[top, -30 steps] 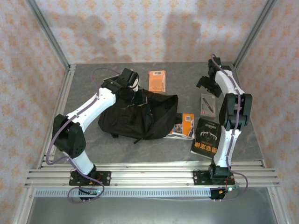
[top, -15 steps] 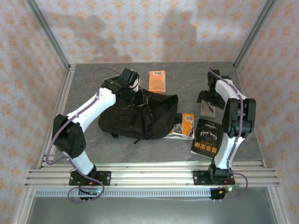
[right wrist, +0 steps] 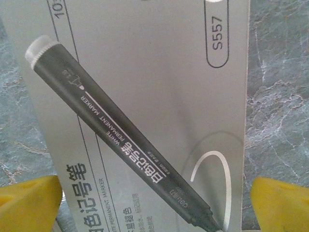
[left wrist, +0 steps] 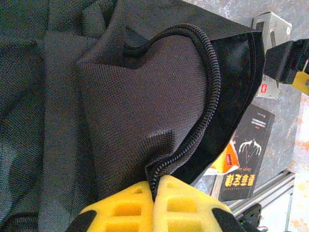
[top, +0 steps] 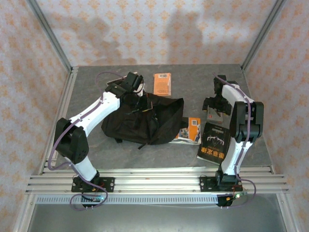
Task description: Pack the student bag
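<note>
The student bag [top: 145,121], a soft black backpack, lies slumped in the middle of the table. My left gripper [top: 143,102] is at its far top edge, shut on the zip seam. In the left wrist view the yellow fingertips [left wrist: 155,193] pinch the black zipper edge of the bag [left wrist: 125,96], holding its mouth lifted. My right gripper [top: 215,104] hangs open just above a grey marker-pen box [top: 212,116]. In the right wrist view that box [right wrist: 145,87] lies between the spread yellow fingers [right wrist: 29,203], with the gripper [right wrist: 154,205] straddling it.
An orange book [top: 162,83] lies behind the bag. A small orange and white book [top: 190,129] rests against the bag's right side, and a black book [top: 214,141] lies next to it, near the right arm's base. Metal rails run along the near edge.
My right gripper has come forward and down from the far right corner to sit right over the marker box. The left gripper and the bag have stayed put.
</note>
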Robot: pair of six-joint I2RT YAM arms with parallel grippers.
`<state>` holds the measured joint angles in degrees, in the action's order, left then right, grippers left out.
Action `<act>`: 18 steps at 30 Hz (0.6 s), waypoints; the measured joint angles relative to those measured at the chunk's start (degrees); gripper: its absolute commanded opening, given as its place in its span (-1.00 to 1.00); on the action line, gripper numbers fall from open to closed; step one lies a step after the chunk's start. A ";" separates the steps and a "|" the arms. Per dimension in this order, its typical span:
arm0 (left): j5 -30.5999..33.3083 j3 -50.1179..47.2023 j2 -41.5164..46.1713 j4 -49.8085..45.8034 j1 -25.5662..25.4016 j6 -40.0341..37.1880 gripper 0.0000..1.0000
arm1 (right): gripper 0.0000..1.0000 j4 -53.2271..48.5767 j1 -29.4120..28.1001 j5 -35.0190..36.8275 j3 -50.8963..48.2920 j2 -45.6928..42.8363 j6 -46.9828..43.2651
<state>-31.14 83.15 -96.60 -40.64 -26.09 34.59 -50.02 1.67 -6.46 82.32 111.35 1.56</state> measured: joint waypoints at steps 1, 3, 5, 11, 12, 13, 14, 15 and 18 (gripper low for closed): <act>0.00 0.00 0.00 0.02 0.00 0.00 -1.00 | 0.99 0.00 0.00 -0.02 0.02 0.55 0.00; 0.00 0.00 0.00 0.02 0.00 0.00 -1.00 | 0.97 -0.02 0.00 -0.15 0.07 1.75 0.00; 0.00 0.00 0.00 0.00 0.00 0.00 -1.00 | 0.92 -0.07 0.00 -0.68 0.07 3.08 -0.02; -0.02 0.00 0.00 0.00 0.00 0.02 -1.00 | 0.52 -0.50 0.00 -2.89 2.08 5.18 0.31; -0.02 0.00 0.00 0.00 0.00 0.02 -1.00 | 0.48 -0.52 0.00 -3.04 2.49 5.25 0.66; -0.02 0.00 0.00 0.00 0.00 0.04 -1.00 | 0.45 -0.50 0.00 -3.23 2.86 5.22 1.07; -0.02 0.00 0.00 0.00 0.00 0.04 -1.00 | 0.40 -0.24 0.00 -3.43 3.13 5.16 1.60; -0.02 0.00 0.00 0.02 0.00 0.07 -1.00 | 0.37 0.11 0.00 -3.45 3.15 5.03 1.88; -0.02 0.00 0.00 0.02 0.00 0.13 -1.00 | 0.35 0.42 -0.11 -3.30 3.15 4.09 3.58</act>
<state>-31.16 83.15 -96.60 -40.62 -26.09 34.72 -49.60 1.56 -9.76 85.47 115.44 5.15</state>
